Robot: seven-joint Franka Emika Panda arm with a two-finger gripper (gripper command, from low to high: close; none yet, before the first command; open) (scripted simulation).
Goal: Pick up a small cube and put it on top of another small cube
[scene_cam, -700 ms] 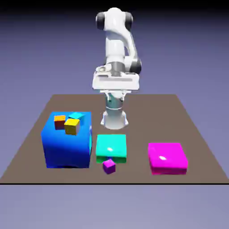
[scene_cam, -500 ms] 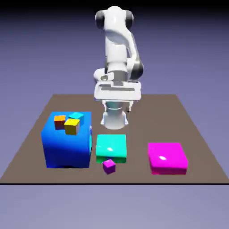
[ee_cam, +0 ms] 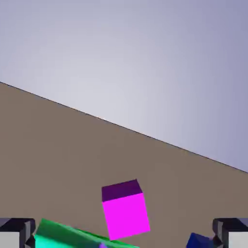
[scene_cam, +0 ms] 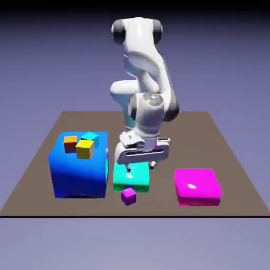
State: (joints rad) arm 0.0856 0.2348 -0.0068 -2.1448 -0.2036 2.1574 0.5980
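I had the gripper (scene_cam: 140,166) spread wide with nothing between its fingertips (ee_cam: 17,232), low over the flat teal block (scene_cam: 131,179). The tiny purple cube (scene_cam: 128,196) sat on the brown table (scene_cam: 221,142) just in front of that teal block, on its camera side, apart from the gripper. In the hand view I saw the cube between the two fingertips, ahead of them. The small yellow cube (scene_cam: 84,148) and small orange cube (scene_cam: 70,143) sat on the big blue block (scene_cam: 78,171); the magenta block (scene_cam: 197,186) lay toward the exterior view's right.
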